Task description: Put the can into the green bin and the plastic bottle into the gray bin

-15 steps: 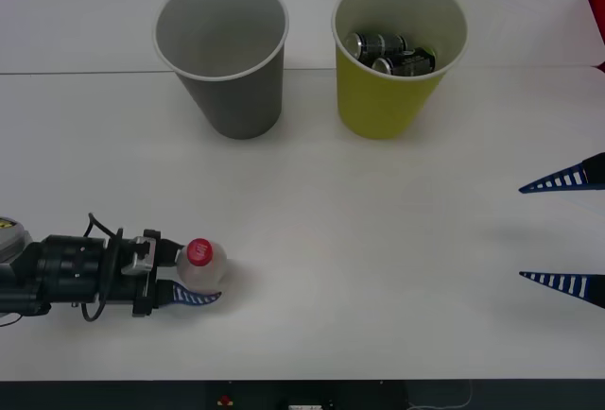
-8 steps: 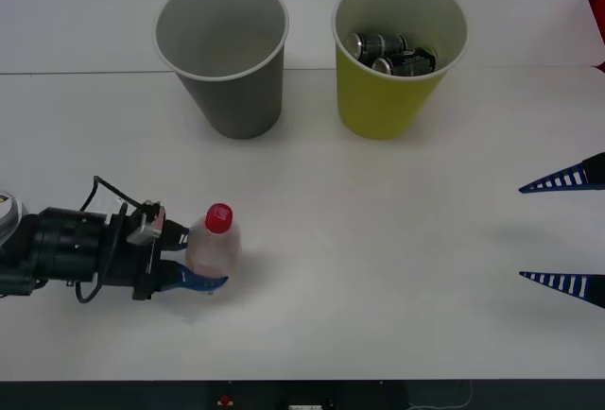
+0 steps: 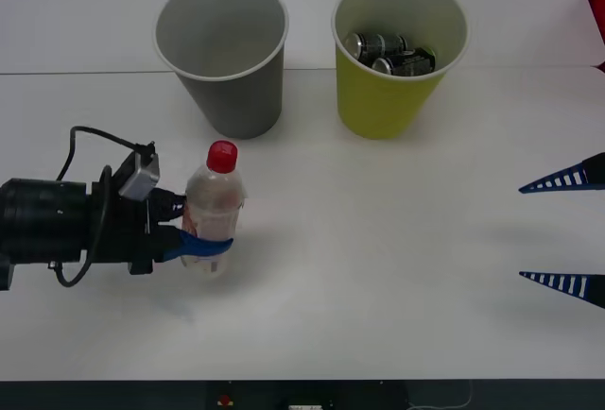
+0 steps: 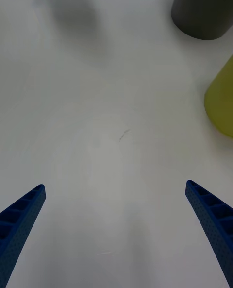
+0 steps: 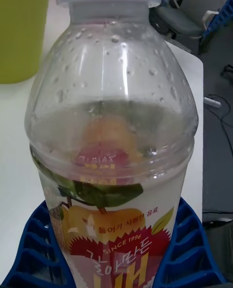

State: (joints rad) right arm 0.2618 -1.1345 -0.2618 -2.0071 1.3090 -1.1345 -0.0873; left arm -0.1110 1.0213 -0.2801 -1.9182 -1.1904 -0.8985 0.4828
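My left gripper is shut on the plastic bottle, a clear one with a red cap, and holds it upright above the table at the left. Up close, the plastic bottle sits between the blue fingers of that gripper. The gray bin stands behind it at the back. To its right is the green bin with dark cans lying inside. My right gripper stays open at the right edge, away from everything. The right wrist view shows the gray bin and the green bin.
The white table is bare between the two grippers. A seam line crosses the table at the back. A red object sits at the right edge.
The left gripper has lifted the bottle off the table and carried it up and slightly right, toward the gray bin. The right arm has stayed still.
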